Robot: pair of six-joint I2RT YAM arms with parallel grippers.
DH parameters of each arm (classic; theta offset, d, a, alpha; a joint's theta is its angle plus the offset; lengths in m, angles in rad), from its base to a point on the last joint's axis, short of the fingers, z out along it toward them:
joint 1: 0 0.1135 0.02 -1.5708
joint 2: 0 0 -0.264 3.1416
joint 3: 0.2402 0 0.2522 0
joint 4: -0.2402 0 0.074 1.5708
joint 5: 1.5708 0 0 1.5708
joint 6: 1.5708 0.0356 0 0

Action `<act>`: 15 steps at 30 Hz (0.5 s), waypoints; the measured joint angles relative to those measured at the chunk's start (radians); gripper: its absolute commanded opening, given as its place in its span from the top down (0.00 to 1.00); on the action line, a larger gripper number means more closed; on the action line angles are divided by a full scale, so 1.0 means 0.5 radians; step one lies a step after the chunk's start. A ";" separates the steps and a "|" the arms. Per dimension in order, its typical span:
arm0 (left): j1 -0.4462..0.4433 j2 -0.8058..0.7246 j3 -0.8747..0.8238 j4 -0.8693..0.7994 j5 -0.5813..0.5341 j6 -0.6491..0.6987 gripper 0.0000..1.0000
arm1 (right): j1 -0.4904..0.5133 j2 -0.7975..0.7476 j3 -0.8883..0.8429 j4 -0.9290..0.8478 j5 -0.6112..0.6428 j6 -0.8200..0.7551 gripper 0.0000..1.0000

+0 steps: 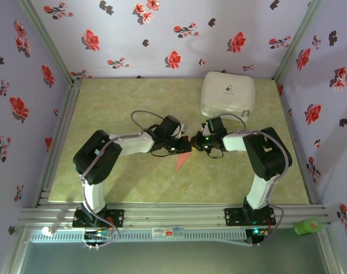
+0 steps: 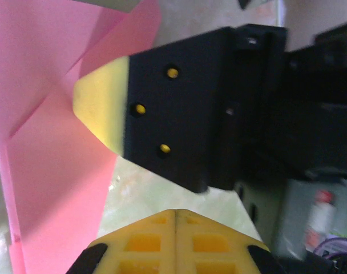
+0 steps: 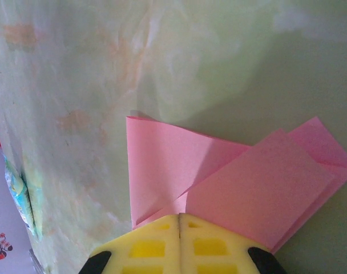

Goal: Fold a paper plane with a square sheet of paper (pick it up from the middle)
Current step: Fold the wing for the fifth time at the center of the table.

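- Near rail: a small green object [image 1: 307, 226] sits at the right end, off the worktop [image 1: 116, 108]. It is too small to identify and is judged no part of the job.
- Paper [image 1: 182, 161]: located mid-worktop, directly under the point where the two arms meet. A narrow salmon-red point projects toward the near edge.
- Progress, as judged: folding is under way but not complete. The right wrist view shows the paper [image 3: 230, 177] in several overlapping layers, with angled flaps and a doubled edge at the right. The left wrist view shows diagonal creases across it [image 2: 48, 171]. It is no longer a flat square. A slim dart with a clean centre crease is not yet evident, so the final folds and a tidy finish are outstanding.
- Right hand [image 3: 179, 242]: the jaws are fully closed with no gap at the seam. The folded layers run in under the fingertips, and it appears to have the paper nipped at that edge. In the left wrist view the same hand [image 2: 102, 111] lies across the paper, its yellow tip over a crease.
- Left hand [image 2: 176, 242]: the jaws are fully closed, pad against pad. The paper lies just beside it to the left, and nothing shows between the pads. No grip on the paper is confirmed.
- In the top view both hands sit tip to tip above the paper, the left [image 1: 181, 145] and the right [image 1: 197, 141]. Whether the paper is lifted or resting on the worktop cannot be determined.
- Far right corner: the white case [image 1: 228, 94] stands well apart from the work, untouched.
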 measured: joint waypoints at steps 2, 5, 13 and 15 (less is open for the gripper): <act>-0.003 0.076 0.035 -0.015 0.000 0.000 1.00 | -0.003 0.000 0.000 0.000 0.000 0.000 0.99; -0.007 0.146 0.040 -0.063 -0.002 0.001 1.00 | -0.003 0.000 0.000 0.000 0.001 0.000 0.99; -0.009 0.140 -0.047 -0.048 -0.028 0.055 1.00 | -0.003 0.000 -0.001 -0.004 0.000 0.000 0.99; -0.009 0.074 -0.137 -0.033 -0.039 0.063 1.00 | -0.003 0.000 -0.001 -0.005 0.000 -0.001 0.99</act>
